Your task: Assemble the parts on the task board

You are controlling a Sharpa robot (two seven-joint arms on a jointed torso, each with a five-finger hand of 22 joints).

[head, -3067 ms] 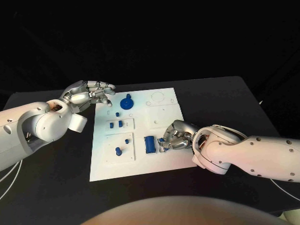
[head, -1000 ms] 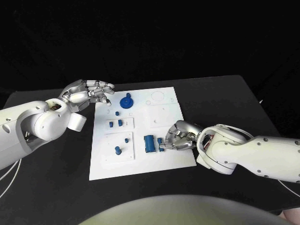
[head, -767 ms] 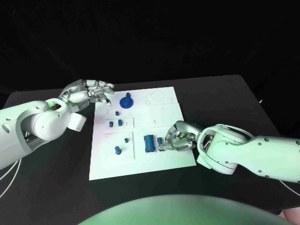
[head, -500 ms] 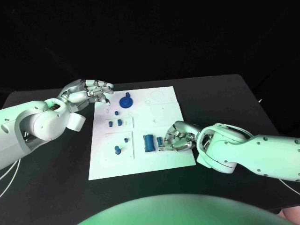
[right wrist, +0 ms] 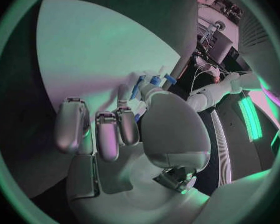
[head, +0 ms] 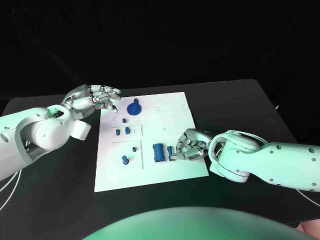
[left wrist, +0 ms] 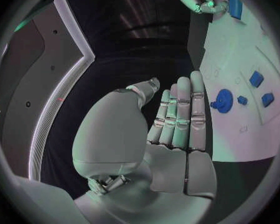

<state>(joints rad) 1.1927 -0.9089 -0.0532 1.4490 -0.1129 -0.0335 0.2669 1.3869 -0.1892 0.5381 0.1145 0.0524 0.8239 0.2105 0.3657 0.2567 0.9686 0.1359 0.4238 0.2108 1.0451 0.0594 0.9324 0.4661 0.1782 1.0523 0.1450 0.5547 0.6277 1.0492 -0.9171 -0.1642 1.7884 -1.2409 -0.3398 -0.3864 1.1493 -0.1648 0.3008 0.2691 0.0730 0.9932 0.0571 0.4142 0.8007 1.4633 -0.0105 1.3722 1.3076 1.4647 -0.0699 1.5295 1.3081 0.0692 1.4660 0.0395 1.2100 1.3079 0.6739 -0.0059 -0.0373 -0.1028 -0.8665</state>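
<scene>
Board: I see the white task board (head: 176,119) in the middle of the black worktop (head: 236,102).
Parts: the blue round gear (head: 135,108) stands at the far end. Small blue pieces (head: 122,132) sit in the middle. A bigger blue block (head: 158,152) lies near my right hand.
Right hand (head: 188,147): its fingers are curled just beside the blue block. I cannot tell if it holds anything.
Left hand (head: 94,98): it holds nothing, fingers loosely bent, at the board's far left corner.
Progress: I think some parts are in place, and the block is still left to fit.

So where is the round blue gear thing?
In the head view, the round blue gear sits at the white task board's far left corner, right beside the left hand.
</scene>
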